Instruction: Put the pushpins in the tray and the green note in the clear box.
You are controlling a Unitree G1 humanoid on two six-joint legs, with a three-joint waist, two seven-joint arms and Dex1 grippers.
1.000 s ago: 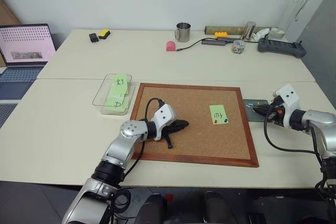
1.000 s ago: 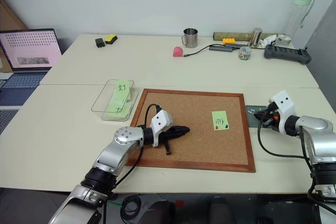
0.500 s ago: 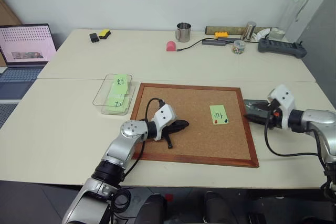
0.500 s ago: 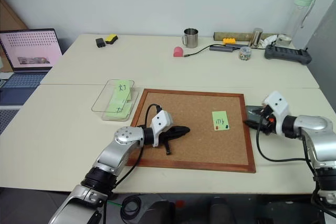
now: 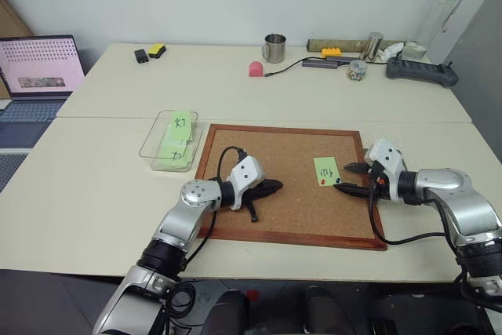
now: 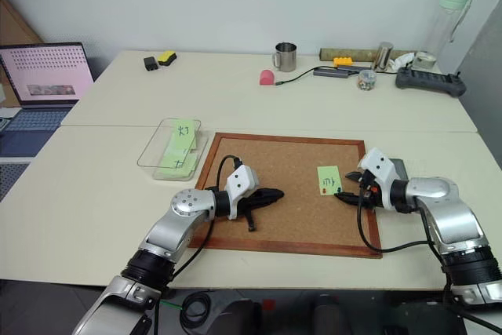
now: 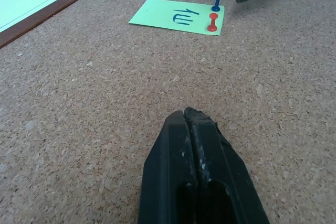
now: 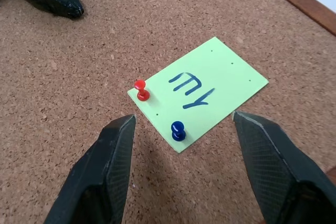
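The green note (image 5: 325, 170) lies on the right part of a cork board (image 5: 290, 202), held by two pushpins, a red one (image 8: 140, 90) and a blue one (image 8: 177, 129). My right gripper (image 5: 342, 178) hangs open just right of the note, its fingers (image 8: 118, 166) standing either side of the blue pin's corner with nothing between them. My left gripper (image 5: 274, 186) rests shut and empty on the board's left half, pointing toward the note. The clear box (image 5: 149, 143) sits left of the board with green notes inside. A corner of the dark tray (image 6: 398, 167) peeks out behind my right hand.
A laptop (image 5: 39, 64) stands at the far left. Along the back of the table are a metal mug (image 5: 273, 48), a pink object (image 5: 255, 69), a small jar (image 5: 356, 71), a black controller (image 5: 420, 71) and a tall bottle (image 5: 441, 13).
My right gripper has swung left from over the tray to the note's right edge on the cork board and has opened wider. The left arm has kept still.
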